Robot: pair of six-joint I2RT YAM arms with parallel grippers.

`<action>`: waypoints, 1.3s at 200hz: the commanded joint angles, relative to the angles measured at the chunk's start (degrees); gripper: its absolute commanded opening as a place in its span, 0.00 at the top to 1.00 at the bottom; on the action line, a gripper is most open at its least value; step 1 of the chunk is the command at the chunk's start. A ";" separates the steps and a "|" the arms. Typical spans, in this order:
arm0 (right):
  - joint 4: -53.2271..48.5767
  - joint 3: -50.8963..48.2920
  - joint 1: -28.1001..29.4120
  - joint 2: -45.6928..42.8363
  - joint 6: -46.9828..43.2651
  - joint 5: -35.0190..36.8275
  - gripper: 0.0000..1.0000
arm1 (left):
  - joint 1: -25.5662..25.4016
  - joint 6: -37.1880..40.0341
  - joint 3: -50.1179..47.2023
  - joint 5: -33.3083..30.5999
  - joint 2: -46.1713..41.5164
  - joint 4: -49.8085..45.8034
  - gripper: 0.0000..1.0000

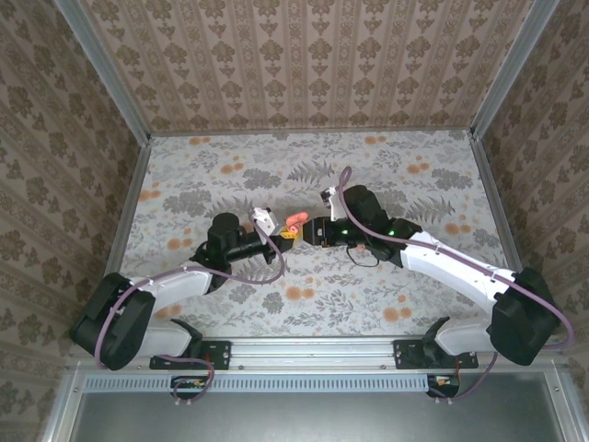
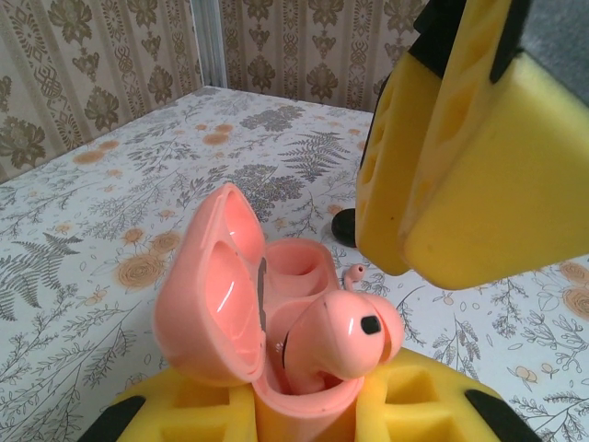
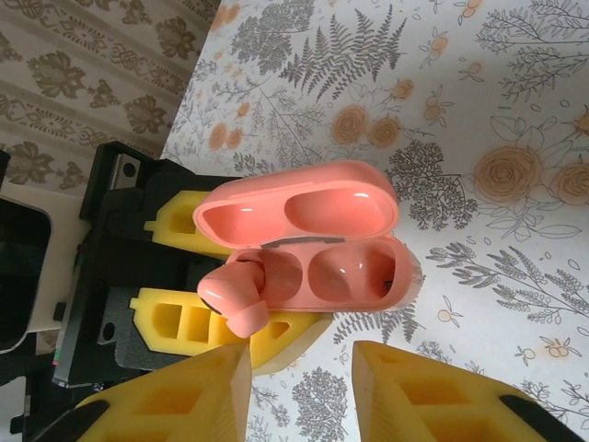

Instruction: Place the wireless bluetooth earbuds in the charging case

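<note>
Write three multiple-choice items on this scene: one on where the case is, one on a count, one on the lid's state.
1. Where is the case?
A. flat on the table
B. in the left gripper
C. in the right gripper

2. How many earbuds are in it?
A. none
B. two
C. one

3. How is its lid?
A. open
B. shut
C. taken off

Key:
1 B: the left gripper clamps its base, while the right gripper stands open beside it, holding nothing.
2 C: one pink earbud sticks out of one well, and the other well is bare.
3 A: the lid is swung back on its hinge, its inside showing.
</note>
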 commanded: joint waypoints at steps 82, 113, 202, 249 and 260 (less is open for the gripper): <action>5.36 -0.59 0.97 0.37 2.72 -2.13 0.73 | -0.31 0.75 -0.52 -0.18 -0.92 0.51 0.84; 4.96 -0.57 1.14 0.62 2.71 -2.11 0.73 | -0.31 0.67 -0.52 -0.26 -0.90 0.67 0.84; 4.94 -0.55 1.67 1.70 2.62 -2.18 0.73 | -0.31 0.57 -0.34 -0.59 -1.10 0.60 0.85; 5.01 -0.59 1.73 2.08 2.65 -1.86 0.77 | -0.30 0.41 -0.34 -0.49 -1.15 0.56 0.85; 4.99 -0.47 1.76 2.15 2.63 -1.76 0.79 | -0.30 0.27 -0.34 -0.53 -1.17 0.51 0.85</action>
